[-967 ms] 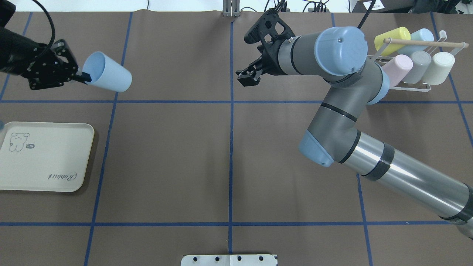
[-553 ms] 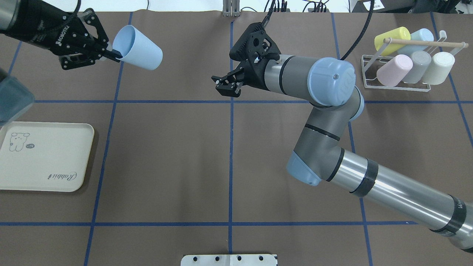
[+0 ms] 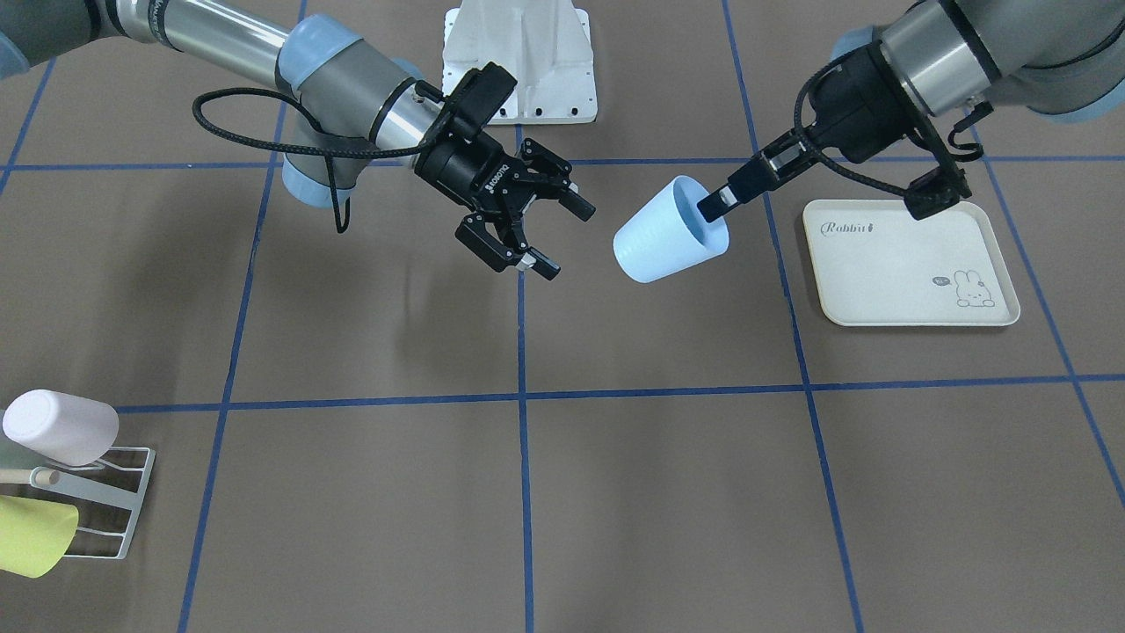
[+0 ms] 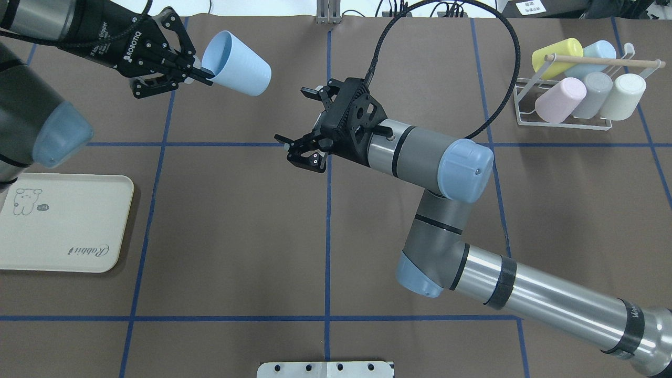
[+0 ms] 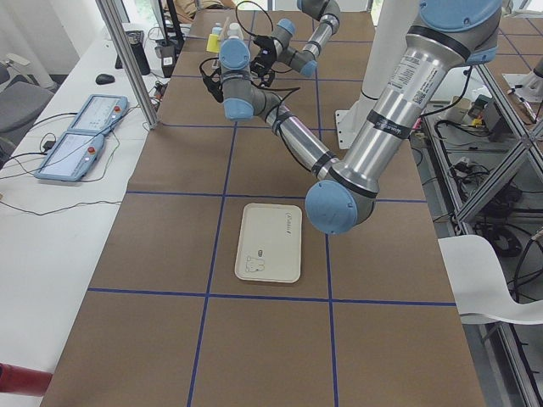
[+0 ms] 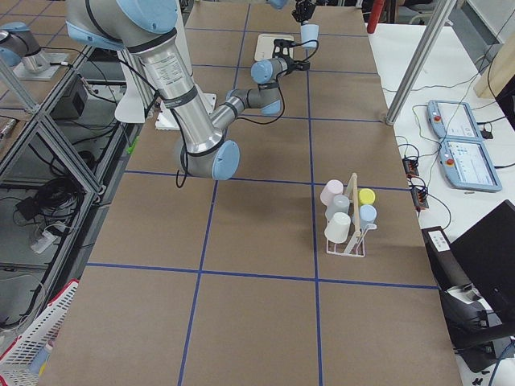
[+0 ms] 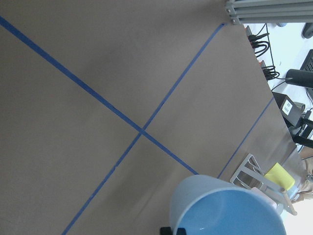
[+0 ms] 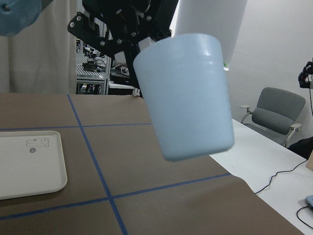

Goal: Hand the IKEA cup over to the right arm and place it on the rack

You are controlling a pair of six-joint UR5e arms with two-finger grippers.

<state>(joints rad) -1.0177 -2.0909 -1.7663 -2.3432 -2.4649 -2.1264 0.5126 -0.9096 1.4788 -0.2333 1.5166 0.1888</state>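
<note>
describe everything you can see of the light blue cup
The light blue cup is a handleless tumbler, plastic by its look, tapering from a wide mouth to a narrower flat base. Nothing shows inside. It hangs above the table, tilted, base down, mouth toward the left gripper, which pinches its rim wall. Its base points at the open right gripper, which does not touch it.

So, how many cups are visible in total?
6. One blue cup in the left gripper; five on the rack: yellow, pale blue, pink, grey, cream. None seems hidden.
</note>
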